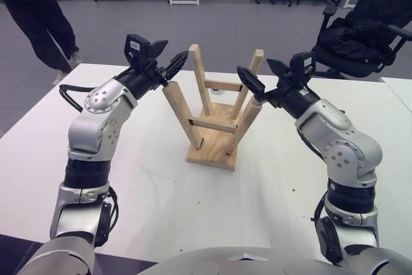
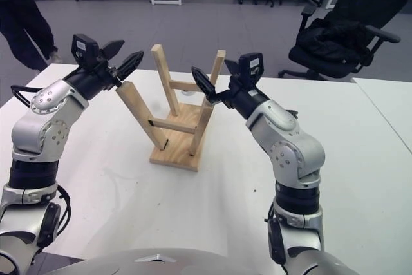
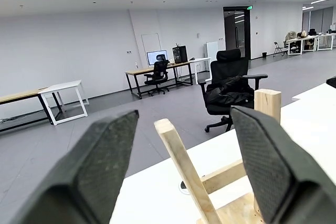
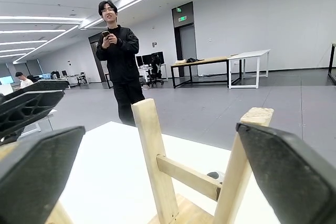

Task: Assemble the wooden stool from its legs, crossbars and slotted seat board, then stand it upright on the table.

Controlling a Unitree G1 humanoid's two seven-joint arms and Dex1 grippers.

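The wooden stool stands upside down in the middle of the white table [image 1: 154, 204]. Its seat board [image 1: 213, 153] lies flat and its legs point up, joined by crossbars [image 1: 212, 124]. My left gripper [image 1: 168, 56] is open just above the top of the near left leg [image 1: 182, 115], with nothing between its fingers. My right gripper [image 1: 262, 74] is open too, right at the top of the near right leg [image 1: 244, 124], and holds nothing. In the left wrist view the pads [image 3: 274, 167] frame a far leg [image 3: 184, 167].
A black office chair [image 1: 364, 27] draped with dark clothing stands beyond the table's far right side. The corner of a second white table [image 1: 399, 88] lies at the right. A small round hole [image 1: 219, 91] sits in the tabletop behind the stool.
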